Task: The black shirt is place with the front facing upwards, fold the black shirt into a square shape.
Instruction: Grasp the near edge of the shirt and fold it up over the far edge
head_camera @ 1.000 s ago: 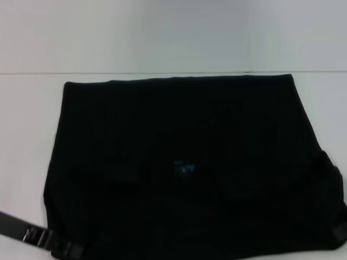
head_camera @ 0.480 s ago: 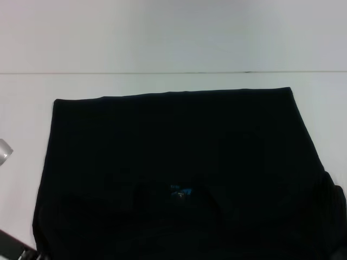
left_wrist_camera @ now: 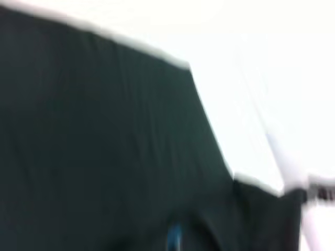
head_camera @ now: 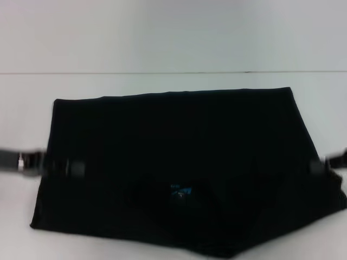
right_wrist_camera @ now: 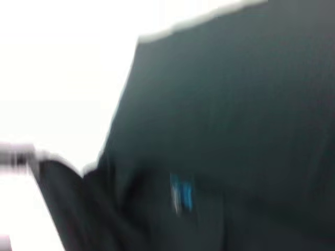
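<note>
1. The black shirt (head_camera: 179,162) lies spread on the white bench (head_camera: 173,43), folded into a broad shape that is wider toward the robot, with its far edge straight.
2. A small blue neck label (head_camera: 180,191) shows near the middle of the shirt's near part, beside a curved neckline.
3. The left gripper (head_camera: 76,168) sits at the shirt's left edge, about halfway along that side, its arm reaching in from the left; its fingers are closed.
4. The right gripper (head_camera: 317,165) sits at the shirt's right edge, at about the same level; its fingers are closed too.
5. Both wrist views show the dark cloth against the bench, with the label visible.
</note>
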### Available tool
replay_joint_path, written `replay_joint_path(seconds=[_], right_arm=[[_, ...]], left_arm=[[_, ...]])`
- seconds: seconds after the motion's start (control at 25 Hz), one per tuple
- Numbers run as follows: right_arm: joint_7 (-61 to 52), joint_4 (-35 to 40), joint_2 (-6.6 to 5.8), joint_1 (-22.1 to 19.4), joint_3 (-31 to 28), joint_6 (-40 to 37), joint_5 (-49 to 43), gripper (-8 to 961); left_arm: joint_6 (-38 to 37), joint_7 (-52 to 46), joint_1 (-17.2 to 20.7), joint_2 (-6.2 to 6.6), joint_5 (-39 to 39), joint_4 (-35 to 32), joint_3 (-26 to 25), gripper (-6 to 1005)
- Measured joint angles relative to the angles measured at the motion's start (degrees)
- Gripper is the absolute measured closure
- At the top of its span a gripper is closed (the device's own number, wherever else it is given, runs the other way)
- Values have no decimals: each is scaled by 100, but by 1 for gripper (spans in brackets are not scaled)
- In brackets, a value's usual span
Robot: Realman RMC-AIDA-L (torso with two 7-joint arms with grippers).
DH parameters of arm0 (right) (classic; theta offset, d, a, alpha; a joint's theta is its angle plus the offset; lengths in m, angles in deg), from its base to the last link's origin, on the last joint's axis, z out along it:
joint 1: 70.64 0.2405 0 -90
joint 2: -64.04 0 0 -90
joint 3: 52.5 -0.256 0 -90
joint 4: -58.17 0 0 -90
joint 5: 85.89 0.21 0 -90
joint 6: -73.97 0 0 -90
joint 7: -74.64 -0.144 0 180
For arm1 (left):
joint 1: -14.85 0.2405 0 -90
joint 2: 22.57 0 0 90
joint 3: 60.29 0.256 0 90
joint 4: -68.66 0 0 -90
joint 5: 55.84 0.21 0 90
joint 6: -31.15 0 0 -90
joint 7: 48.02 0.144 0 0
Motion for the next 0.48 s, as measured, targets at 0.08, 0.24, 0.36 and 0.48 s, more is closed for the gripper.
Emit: replay_joint_path(seconds=[0.08,0.24,0.36,0.48], right_arm=[[-198,-168,-47,-43,-322,269,365,923],[-307,-563,-26,-195,-683,1041,1212,923],[-194,-880,95,-312,-757,1705,1839,923],[99,-1049,338,-390,-760,2418,2349,923]], left_arm=[[314,-167,-2,23,-227,34,-311,966],[1089,-372,65,-15,-664,220,-571,955],[1545,-391,117,-43,-951,473,-704,946],[2229,-269,233,-118,-1444,823,-760,937]])
